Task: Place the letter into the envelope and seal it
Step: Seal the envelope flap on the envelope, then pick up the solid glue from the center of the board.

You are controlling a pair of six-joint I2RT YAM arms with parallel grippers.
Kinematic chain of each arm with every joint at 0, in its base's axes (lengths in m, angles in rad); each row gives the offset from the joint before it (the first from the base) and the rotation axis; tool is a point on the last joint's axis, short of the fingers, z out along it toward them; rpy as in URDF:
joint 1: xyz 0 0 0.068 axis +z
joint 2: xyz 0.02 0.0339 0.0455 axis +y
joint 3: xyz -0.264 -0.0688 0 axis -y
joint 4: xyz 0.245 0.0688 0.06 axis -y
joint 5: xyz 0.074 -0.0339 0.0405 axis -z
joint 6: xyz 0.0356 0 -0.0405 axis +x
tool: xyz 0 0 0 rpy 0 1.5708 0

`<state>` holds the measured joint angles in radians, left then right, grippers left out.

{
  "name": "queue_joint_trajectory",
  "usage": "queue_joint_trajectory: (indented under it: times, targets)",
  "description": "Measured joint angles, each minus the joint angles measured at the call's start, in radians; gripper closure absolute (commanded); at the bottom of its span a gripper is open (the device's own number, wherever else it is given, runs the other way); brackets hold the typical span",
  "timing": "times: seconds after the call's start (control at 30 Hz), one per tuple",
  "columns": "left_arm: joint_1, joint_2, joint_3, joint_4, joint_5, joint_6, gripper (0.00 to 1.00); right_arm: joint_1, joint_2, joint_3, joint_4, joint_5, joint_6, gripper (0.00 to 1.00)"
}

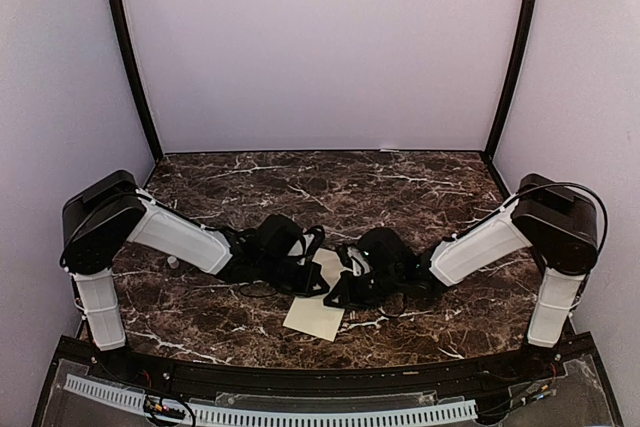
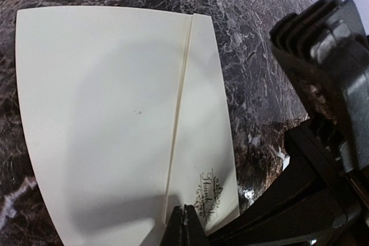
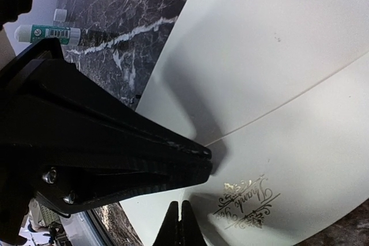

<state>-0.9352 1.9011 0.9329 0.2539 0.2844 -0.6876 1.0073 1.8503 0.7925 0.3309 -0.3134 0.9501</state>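
On the marble table, cream paper (image 1: 318, 319) lies between the two arms. Up close it is a wide plain sheet, the envelope's body, meeting a narrow strip with a gold "Thank You" mark, its flap (image 2: 202, 113), along one straight edge. Which piece lies on top I cannot tell. My left gripper (image 2: 185, 218) is shut, with its tips down on the paper at that edge, beside the mark. My right gripper (image 3: 182, 217) is also shut, tips on the paper next to the mark (image 3: 245, 203). The left gripper (image 3: 203, 158) points in from the left there.
A glue stick (image 3: 43, 31) with a green label lies on the dark marble table (image 1: 330, 182) beyond the paper's left side. The right arm's black body (image 2: 326, 79) stands close to the paper's right. Walls enclose the table on three sides.
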Motion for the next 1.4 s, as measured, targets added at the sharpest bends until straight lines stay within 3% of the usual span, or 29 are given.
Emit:
queue_joint_trajectory:
  times: [0.1,0.33,0.5,0.67,0.87,1.0,1.4]
  targets:
    - [0.000,-0.011,0.010,-0.041,0.000,0.006,0.84,0.000,-0.027,0.000,-0.029,0.000,-0.023,1.00]
    - [0.000,-0.124,0.139,-0.226,-0.049,0.064,0.59,0.001,-0.275,0.000,-0.127,0.034,-0.094,0.64]
    - [0.014,-0.344,0.200,-0.322,-0.108,0.101,0.43,0.000,-0.467,-0.005,-0.179,0.104,-0.128,0.48]
    - [0.055,-0.566,0.159,-0.413,-0.161,0.109,0.26,0.000,-0.590,-0.066,-0.232,0.164,-0.146,0.32]
    - [0.166,-0.825,-0.043,-0.520,-0.250,0.089,0.11,0.000,-0.672,-0.129,-0.272,0.209,-0.151,0.27]
    - [0.217,-0.905,-0.151,-0.589,-0.303,0.072,0.02,0.000,-0.682,-0.133,-0.273,0.217,-0.152,0.26]
    - [0.277,-0.909,-0.317,-0.647,-0.428,0.051,0.01,0.000,-0.682,-0.133,-0.254,0.214,-0.148,0.25]
